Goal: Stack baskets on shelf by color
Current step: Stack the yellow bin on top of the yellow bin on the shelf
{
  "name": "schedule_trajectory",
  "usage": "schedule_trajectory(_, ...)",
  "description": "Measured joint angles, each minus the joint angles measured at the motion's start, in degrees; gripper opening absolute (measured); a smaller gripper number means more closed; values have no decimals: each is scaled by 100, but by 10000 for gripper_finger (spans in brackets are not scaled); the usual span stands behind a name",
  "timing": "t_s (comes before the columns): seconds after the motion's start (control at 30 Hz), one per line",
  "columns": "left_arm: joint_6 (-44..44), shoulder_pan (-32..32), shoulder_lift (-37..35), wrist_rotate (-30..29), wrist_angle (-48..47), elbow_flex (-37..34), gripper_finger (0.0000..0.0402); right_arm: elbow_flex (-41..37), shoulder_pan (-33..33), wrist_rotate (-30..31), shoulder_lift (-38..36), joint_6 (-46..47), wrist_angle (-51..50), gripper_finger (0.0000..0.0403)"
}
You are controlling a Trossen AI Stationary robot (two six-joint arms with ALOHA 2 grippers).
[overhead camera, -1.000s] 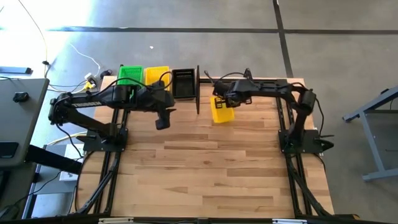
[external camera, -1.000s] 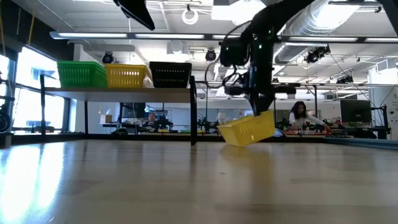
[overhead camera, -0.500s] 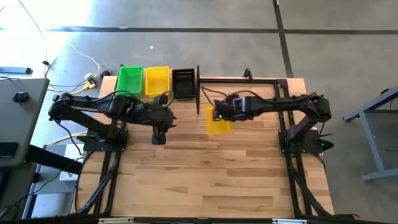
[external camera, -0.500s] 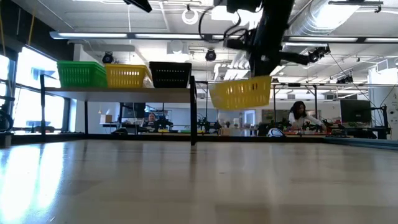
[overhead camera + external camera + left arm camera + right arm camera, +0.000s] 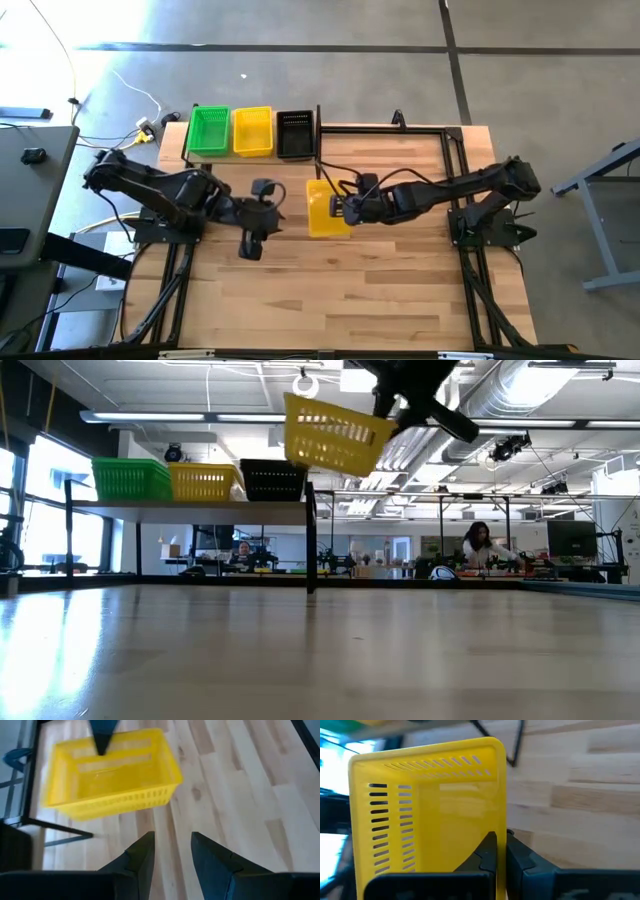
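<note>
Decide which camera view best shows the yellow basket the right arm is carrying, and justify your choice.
The left wrist view: the carried yellow basket shows whole, open top and perforated side. The right wrist view crops it behind the jaws, the high view shows a small top-down patch, and the low view shows it tilted in the air.

Yellow slotted basket (image 5: 323, 207); green (image 5: 208, 130), yellow (image 5: 252, 130), black (image 5: 293, 133) baskets.

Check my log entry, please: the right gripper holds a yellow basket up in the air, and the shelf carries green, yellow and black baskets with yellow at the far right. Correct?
Not quite. The black basket sits rightmost on the shelf, with yellow in the middle beside green, as the high view shows. The right gripper does hold a yellow basket aloft.
</note>
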Motion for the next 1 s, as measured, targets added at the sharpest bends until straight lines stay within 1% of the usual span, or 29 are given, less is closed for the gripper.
schedule_trajectory(0.07,0,-116,92,-9,6,0,117,0,61,123,0,-2,235,0)
schedule_trajectory(0.17,-53,-299,221,-206,0,0,117,0,104,244,2,-25,546,0)
schedule_trajectory(0.33,-68,-581,490,-871,28,2,117,2,100,460,34,-151,880,0)
schedule_trajectory(0.47,-47,-766,658,-1266,86,4,117,2,97,402,208,-142,893,0)
schedule_trajectory(0.7,99,-930,883,-1494,411,8,117,2,69,388,591,-35,1097,0)
schedule_trajectory(1.0,166,-895,1372,-1504,602,2,117,2,47,297,831,-2,1474,0)
